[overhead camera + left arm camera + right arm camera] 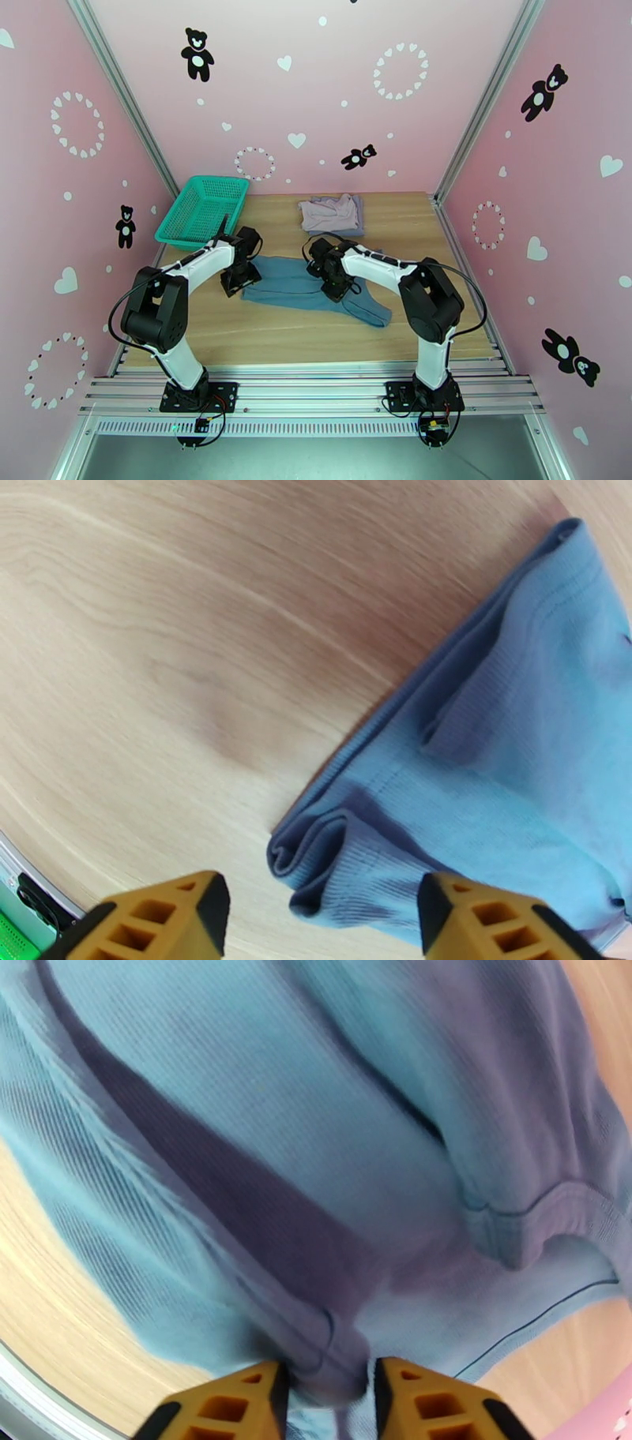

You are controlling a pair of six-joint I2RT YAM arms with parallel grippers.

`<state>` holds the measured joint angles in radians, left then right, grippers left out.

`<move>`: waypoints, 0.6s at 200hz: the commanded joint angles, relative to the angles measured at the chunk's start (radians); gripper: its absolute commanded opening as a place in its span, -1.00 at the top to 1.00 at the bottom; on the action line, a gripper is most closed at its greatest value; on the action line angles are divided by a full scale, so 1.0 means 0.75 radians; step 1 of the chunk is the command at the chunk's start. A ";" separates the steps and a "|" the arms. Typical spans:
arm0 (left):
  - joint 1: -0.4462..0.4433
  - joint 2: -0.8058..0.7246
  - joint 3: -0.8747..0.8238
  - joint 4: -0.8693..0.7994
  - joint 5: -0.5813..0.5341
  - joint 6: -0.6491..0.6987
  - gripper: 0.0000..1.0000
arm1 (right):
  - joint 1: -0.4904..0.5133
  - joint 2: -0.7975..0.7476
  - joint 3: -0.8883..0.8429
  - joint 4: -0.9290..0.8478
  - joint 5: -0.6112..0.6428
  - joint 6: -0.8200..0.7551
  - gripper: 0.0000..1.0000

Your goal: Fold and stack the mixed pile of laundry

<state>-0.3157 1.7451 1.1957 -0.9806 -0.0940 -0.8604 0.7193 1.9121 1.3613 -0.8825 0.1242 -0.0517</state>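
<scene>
The left gripper (320,894) stands open, its two yellow fingers (162,918) wide apart, and the folded corner of the dusty teal-blue top (505,756) lies just at 12 o'clock from the gap, not pinched. The right gripper (325,1390) has its fingers only a little apart with a bunched fold of the same top (300,1157) between them; whether they press the cloth I cannot tell. From above, the left gripper (239,278) is at the 9 o'clock end of the top (288,283), and the right gripper (336,286) is over its middle, with a narrow part running out toward 4 o'clock. The top lies flat on the wooden table (237,331). At 12 o'clock from it, near the far edge, the pale mauve-grey garment (325,211) rests on the grey-lavender garment (359,215). A green basket (183,215) sits at 11 o'clock. Pink walls (332,103) with black bears and white hearts surround the table. The left wrist view gives the layered ribbed edges of the corner; the right wrist view, somewhat blurred, gives a stitched hem.
</scene>
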 commanded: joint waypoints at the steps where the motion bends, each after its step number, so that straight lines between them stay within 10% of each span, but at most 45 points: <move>1: 0.008 -0.027 0.008 -0.004 -0.002 0.002 -0.36 | 0.000 0.024 0.034 0.021 0.034 0.040 0.22; 120: 0.009 -0.289 -0.178 0.005 0.054 0.077 0.12 | -0.007 0.005 0.036 0.040 0.170 0.222 0.80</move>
<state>-0.3157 1.5574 1.0824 -0.9806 -0.0856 -0.8299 0.7177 1.9732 1.3754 -0.8177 0.2310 0.0723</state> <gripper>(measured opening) 0.443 0.101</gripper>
